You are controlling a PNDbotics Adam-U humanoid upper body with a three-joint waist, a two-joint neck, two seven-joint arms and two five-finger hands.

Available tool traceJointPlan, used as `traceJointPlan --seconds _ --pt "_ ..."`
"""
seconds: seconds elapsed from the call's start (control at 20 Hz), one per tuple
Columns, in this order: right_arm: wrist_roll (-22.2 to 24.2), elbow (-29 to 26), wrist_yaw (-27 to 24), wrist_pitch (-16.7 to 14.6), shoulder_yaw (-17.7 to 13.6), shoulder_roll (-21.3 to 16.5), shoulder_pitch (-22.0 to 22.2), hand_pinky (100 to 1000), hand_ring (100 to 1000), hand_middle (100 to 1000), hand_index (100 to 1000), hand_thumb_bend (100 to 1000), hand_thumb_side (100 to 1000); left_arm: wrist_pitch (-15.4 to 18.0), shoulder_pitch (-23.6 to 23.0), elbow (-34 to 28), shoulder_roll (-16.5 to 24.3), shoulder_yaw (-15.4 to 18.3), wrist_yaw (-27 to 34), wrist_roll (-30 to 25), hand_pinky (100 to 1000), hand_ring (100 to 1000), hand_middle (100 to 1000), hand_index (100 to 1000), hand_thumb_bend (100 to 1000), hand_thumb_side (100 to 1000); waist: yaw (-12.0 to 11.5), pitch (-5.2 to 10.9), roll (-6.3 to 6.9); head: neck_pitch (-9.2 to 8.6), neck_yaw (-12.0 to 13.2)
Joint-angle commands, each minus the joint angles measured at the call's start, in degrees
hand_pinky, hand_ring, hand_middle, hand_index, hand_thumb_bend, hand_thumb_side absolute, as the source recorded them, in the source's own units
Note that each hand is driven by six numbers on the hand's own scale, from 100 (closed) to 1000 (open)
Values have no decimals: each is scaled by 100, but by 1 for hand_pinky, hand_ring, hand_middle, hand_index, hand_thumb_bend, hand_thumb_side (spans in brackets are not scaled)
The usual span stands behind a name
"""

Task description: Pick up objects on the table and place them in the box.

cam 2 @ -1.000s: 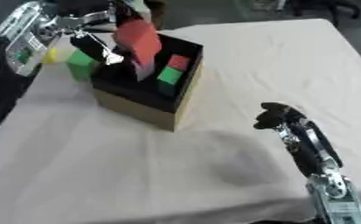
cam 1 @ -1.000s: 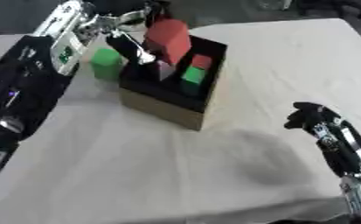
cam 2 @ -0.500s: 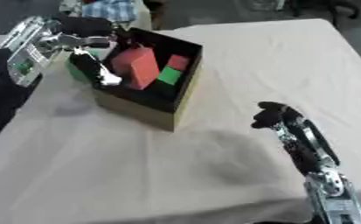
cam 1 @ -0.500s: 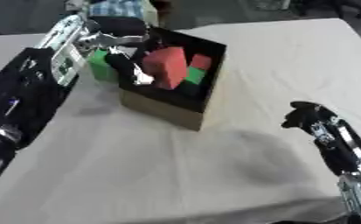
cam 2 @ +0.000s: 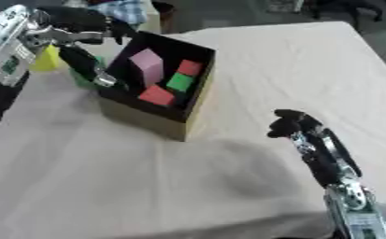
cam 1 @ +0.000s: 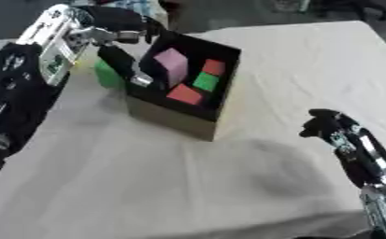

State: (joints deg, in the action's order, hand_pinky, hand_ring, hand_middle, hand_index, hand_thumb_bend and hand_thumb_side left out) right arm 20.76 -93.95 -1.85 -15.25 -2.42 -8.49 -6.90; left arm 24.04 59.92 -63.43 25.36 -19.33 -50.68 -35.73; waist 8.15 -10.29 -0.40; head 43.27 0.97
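Your left robot hand (cam 1: 118,49) is up at the box's (cam 1: 179,119) left rim, fingers spread out and holding nothing that I can see. Inside the box you've got a pink block (cam 1: 172,65) standing up at the back, a small red block (cam 1: 214,67) and a green block (cam 1: 205,81) next to it, plus a flat red block (cam 1: 184,94) lying toward the front. Outside, a green block (cam 1: 107,75) sits on the worktop (cam 1: 146,177) right against the box's left side, half hidden by your fingers. There's a yellow thing (cam 2: 47,58) further left, probably another block. Your right robot hand (cam 2: 292,126) hangs near the lower right, fingers curled in, empty.
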Motion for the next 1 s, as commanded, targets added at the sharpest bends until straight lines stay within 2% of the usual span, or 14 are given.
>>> traceJointPlan --seconds 0.05,0.2,0.55,0.65,1.0 --pt "3 -72 9 -10 -23 -72 -47 687 607 593 793 100 683 -34 123 115 264 221 -227 58 831 771 880 969 619 687 6 92 36 -36 -8" --pt "4 -61 13 1 -22 -68 -44 687 607 593 793 100 685 -167 129 506 345 471 -430 68 834 773 871 962 594 585 1 107 65 -41 -29" --pt "2 -60 17 17 -26 -77 -22 687 607 593 793 100 686 -274 158 1461 364 875 -1040 221 841 785 876 955 560 463 14 131 106 -32 -60" --pt "8 -60 17 17 -23 -73 -20 687 607 593 793 100 687 -326 189 1682 319 964 -1226 362 838 787 877 953 554 396 25 130 102 -33 -69" --pt "17 -54 11 9 -12 -64 -21 687 607 593 792 100 688 -487 329 2135 47 1248 -2047 1239 837 789 875 950 530 315 69 95 71 -29 -50"
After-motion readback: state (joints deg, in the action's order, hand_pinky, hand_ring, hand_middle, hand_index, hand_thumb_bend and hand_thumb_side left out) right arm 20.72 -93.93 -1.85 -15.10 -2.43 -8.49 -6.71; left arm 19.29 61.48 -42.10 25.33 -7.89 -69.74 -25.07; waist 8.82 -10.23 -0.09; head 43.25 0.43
